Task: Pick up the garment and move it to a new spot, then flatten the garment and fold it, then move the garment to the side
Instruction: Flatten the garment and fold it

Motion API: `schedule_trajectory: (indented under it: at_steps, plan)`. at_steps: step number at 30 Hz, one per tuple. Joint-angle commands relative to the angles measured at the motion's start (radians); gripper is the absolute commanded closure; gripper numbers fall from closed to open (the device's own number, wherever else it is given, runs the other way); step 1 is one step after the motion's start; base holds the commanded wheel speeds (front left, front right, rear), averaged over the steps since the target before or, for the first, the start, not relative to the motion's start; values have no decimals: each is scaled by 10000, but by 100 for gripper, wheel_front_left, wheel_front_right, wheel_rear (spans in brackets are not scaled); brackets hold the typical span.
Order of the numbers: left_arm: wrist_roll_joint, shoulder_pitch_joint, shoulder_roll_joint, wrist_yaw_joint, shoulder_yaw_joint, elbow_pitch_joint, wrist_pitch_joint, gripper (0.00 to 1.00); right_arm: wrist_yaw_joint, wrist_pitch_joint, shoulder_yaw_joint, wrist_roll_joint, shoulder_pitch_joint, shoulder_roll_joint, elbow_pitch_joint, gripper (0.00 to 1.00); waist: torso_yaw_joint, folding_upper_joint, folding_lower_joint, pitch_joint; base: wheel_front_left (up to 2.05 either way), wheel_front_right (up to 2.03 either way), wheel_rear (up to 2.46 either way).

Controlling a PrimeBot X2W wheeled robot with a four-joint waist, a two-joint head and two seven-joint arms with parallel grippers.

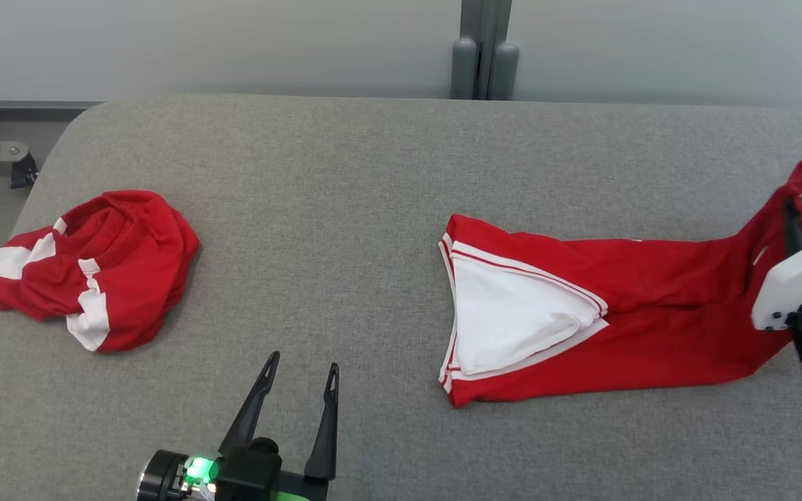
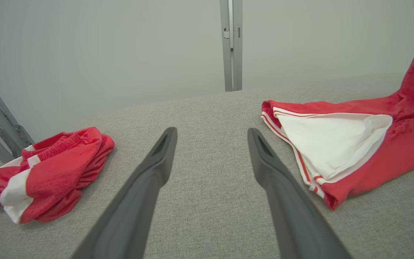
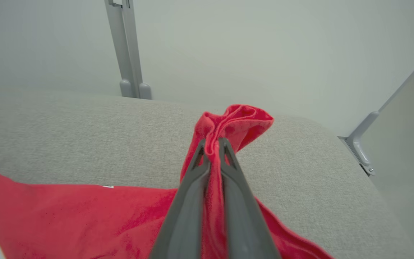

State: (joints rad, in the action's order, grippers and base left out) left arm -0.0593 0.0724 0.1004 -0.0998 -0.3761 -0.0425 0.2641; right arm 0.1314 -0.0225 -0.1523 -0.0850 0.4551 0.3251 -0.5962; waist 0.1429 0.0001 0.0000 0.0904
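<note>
As the right wrist view shows, right end effector (image 3: 212, 143) clamps garment (image 3: 241, 118); left end effector (image 2: 211, 132) apart

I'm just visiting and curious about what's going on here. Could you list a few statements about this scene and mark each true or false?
1. The right pincer is shut on one end of the stretched-out garment. True.
2. The left pincer holds the crumpled garment. False: it is open over the grey surface, apart from that garment.
3. Two garments lie on the grey surface. True.
4. The stretched-out garment is plain red. False: a white panel shows at its other end.
</note>
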Motion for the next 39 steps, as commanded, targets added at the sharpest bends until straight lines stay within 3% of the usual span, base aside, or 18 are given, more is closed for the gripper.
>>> schedule_trajectory:
  at_steps: [1,6,12,17,24,26,27,28,29,34,39]
  plan:
    - [4,131,-28,36,4,-43,2,0,-14,124,74,64,-283,-187,464,100,170,-1,0,-233,0,0,0]
    - [2,230,-84,50,13,-61,2,0,-12,618,481,130,-1176,-1268,2402,100,610,-1,0,-362,0,0,0]
    - [-36,210,-181,78,-4,-110,2,0,-12,1119,1098,92,-1839,-2247,3734,100,1176,-1,0,-318,0,0,0]
    - [-52,116,-248,108,3,-173,2,0,-12,1250,1626,-61,-2075,-2609,3985,100,1572,-1,0,-242,0,0,0]
    - [-67,-9,-346,114,-3,-253,2,0,-12,1355,2547,-211,-2094,-2722,3334,100,1969,-1,0,-95,0,0,0]
    - [-62,-38,-364,105,-8,-278,2,0,-12,1246,2688,-386,-2023,-2731,3093,67,2043,-1,0,-80,0,0,0]
    - [-68,-38,-374,90,2,-289,2,0,-12,1182,2787,-542,-1974,-2735,2977,40,2071,-1,0,-82,0,0,0]
    - [-74,-31,-383,77,14,-294,2,0,-12,1091,2832,-712,-1930,-2737,2914,5,2085,-1,0,-83,0,0,0]
    - [-81,-20,-389,59,27,-290,2,0,-12,984,2886,-895,-1851,-2730,2859,0,2083,-1,0,-74,0,0,0]
    - [-120,42,-419,1,93,-267,2,0,-12,332,3212,-1658,-1505,-2726,2986,0,1799,-1,0,-87,0,0,0]
    - [-99,118,-426,-12,185,-238,2,0,-12,-369,3091,-2030,-1319,-2728,3197,0,1042,-1,0,-282,0,0,0]
